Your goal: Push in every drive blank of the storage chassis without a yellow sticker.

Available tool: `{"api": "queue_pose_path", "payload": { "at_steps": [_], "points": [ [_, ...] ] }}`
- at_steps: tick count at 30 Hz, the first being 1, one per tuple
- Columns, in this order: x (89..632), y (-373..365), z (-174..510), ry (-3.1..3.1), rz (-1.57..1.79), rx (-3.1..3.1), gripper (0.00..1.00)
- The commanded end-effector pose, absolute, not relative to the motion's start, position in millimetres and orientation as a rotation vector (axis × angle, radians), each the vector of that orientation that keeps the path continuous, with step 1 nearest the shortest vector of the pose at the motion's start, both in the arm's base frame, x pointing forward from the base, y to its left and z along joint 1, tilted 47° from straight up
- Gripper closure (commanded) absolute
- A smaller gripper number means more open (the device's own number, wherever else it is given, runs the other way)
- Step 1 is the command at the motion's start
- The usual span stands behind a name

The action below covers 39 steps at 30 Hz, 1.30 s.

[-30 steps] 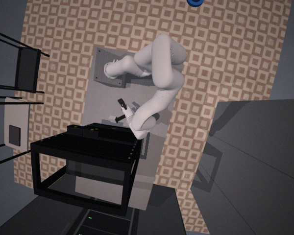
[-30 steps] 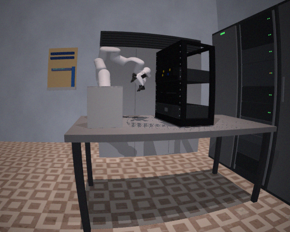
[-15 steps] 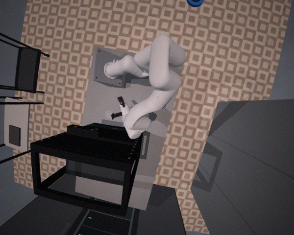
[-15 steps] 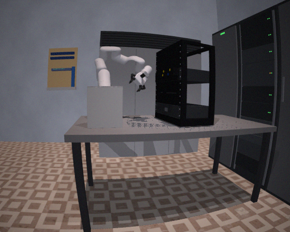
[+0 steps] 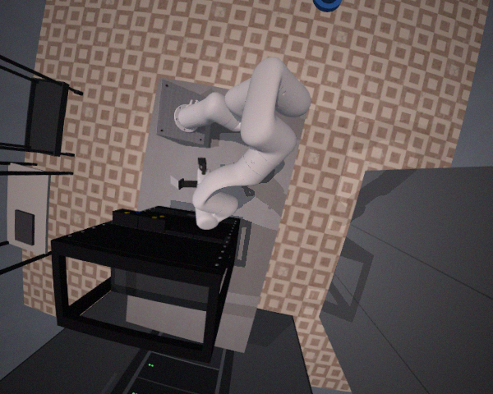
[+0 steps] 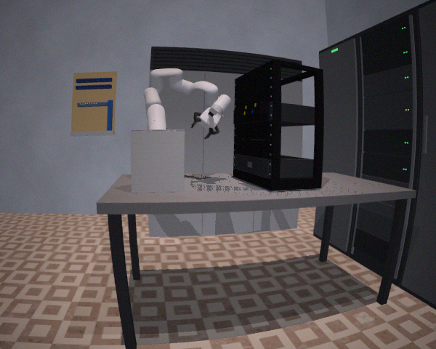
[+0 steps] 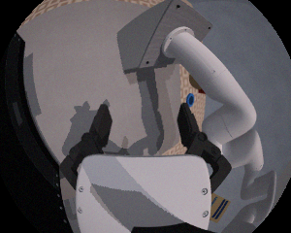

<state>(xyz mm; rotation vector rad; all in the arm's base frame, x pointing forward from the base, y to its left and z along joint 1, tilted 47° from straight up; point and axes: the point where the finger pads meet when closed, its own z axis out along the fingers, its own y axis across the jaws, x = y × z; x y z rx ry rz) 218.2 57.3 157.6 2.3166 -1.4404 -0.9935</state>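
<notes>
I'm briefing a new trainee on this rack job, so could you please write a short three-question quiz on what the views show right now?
1. True or false: the gripper is touching the rack.
2. What sticker colours show on the rack front in the exterior view? A) yellow and blue B) red and green C) only white
3. Fill in: the arm's grey pedestal stands on the ____.

Key: 1 false, it hangs apart from the rack, open and holding nothing. 2 A: yellow, blue. 3 table.

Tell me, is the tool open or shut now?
Open. In the wrist view the tool has its fingers spread wide, with nothing between them.
</notes>
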Motion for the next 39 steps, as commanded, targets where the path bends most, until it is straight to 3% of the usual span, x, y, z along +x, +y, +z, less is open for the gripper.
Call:
{"api": "queue_pose_path", "payload": {
  "at_steps": [1, 39],
  "points": [
    [216.0, 56.7, 155.2, -1.524, -1.04, 2.264, 0.0],
    [211.9, 60.0, 137.1, -2.398, -1.734, 1.038, 0.0]
  ]
}}
